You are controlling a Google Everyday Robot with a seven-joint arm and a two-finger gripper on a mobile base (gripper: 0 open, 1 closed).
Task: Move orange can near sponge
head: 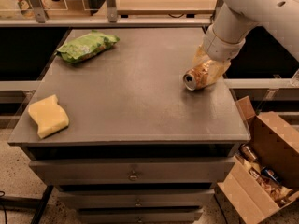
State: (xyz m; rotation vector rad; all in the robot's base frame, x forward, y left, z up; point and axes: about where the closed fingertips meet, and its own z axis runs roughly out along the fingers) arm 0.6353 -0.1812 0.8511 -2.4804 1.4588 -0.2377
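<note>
The orange can (pixel 192 79) is seen on its side near the right edge of the bench (pixel 140 101), the hand (pixel 209 73) closing around it, its rear half hidden. The sponge (pixel 48 116) is found well apart, front-left.

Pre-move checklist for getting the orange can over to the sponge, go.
1. Reach: ok, claw is at the orange can, right side of the table.
2. Grip secured: cannot tell.
3. Can upright: not ok, it lies on its side.
4. Target located: ok, sponge at the front-left corner.
5. Path: ok, nothing lies between them; green bag sits back-left, off the line.
</note>
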